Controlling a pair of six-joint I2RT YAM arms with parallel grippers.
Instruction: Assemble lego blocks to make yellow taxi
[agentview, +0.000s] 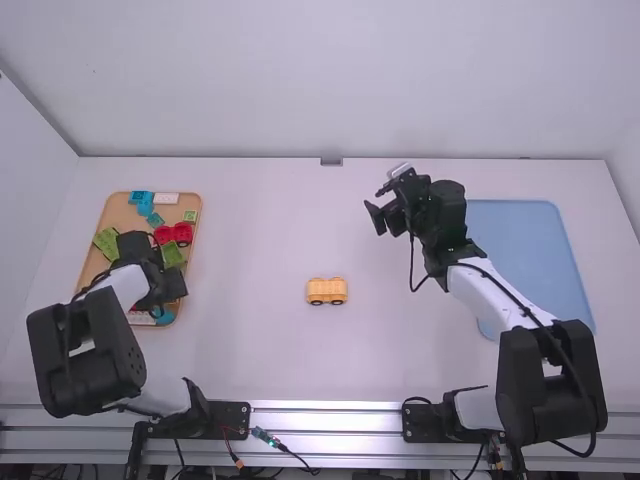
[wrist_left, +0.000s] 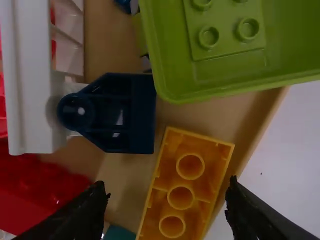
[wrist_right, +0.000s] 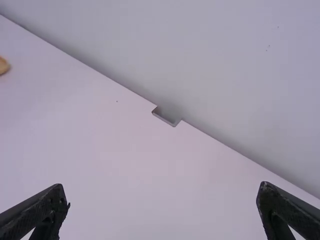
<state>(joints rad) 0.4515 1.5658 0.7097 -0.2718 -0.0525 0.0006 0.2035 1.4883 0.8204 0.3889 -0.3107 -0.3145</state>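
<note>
My left gripper (agentview: 163, 296) is down over the near part of the wooden tray at the left. In the left wrist view the left gripper (wrist_left: 166, 202) stands open, with an upturned yellow block (wrist_left: 181, 196) lying between its fingers, untouched as far as I can tell. A yellow piece on wheels (agentview: 327, 291) rests on the table near the middle. The right gripper (agentview: 376, 218) is held above the table, right of the middle; in the right wrist view that right gripper (wrist_right: 162, 207) is open with bare table between its fingers.
The wooden tray (agentview: 198, 212) holds red blocks (agentview: 173, 233), green pieces (agentview: 106, 242) and blue ones (agentview: 141, 198). Beside the yellow block are a green tray-like piece (wrist_left: 225, 75) and a dark blue piece (wrist_left: 120, 113). A blue tray (agentview: 535, 250) lies at the right.
</note>
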